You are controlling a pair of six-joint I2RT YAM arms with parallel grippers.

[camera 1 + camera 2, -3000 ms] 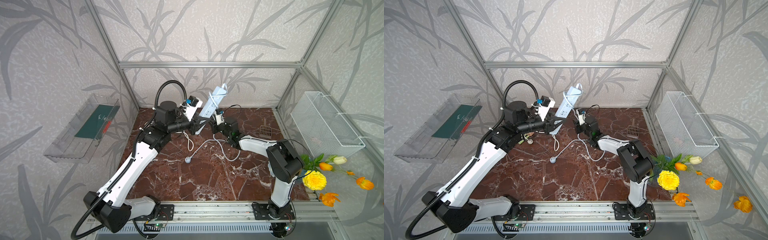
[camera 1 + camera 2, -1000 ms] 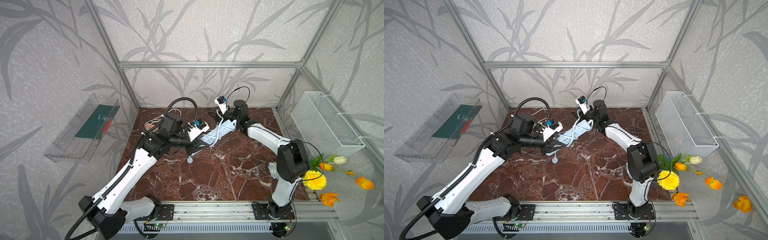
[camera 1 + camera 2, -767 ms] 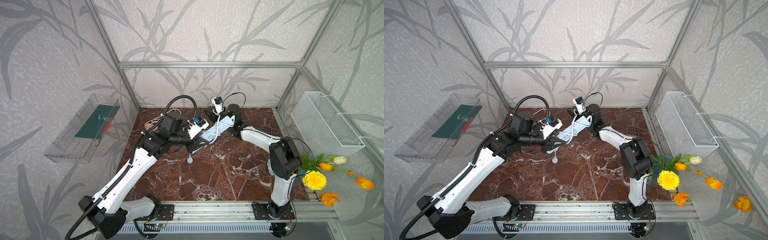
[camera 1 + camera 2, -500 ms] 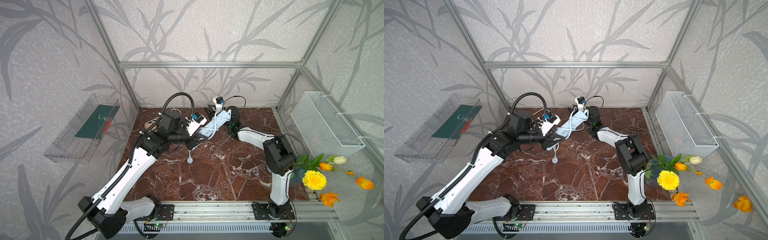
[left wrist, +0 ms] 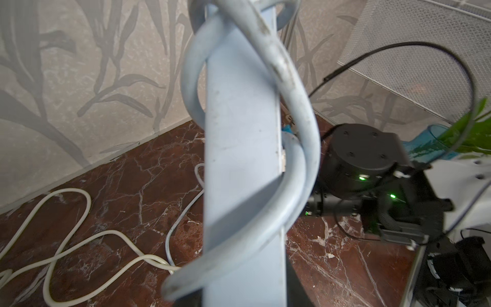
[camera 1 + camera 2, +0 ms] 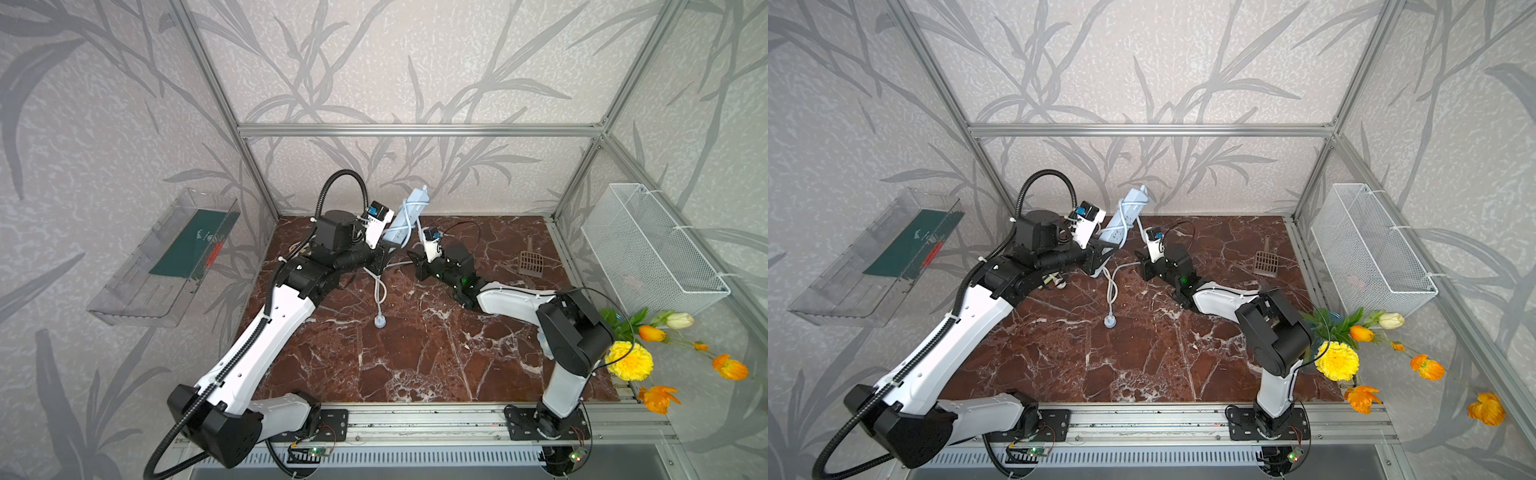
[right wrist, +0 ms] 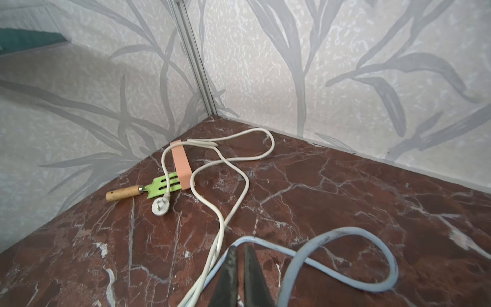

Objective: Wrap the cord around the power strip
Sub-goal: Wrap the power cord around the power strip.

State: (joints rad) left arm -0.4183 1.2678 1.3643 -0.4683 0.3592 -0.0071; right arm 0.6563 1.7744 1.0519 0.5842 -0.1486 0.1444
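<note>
Left wrist: perhaps two cord (image 5: 297, 111) loops

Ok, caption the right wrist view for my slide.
Right tool shut on the blue cord; beyond, a peach block, a white cord and a green utensil.

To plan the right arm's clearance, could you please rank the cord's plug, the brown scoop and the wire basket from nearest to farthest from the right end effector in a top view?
From the right end effector:
1. The plug, mid-floor.
2. The brown scoop, back right.
3. The wire basket, on the right wall.
</note>
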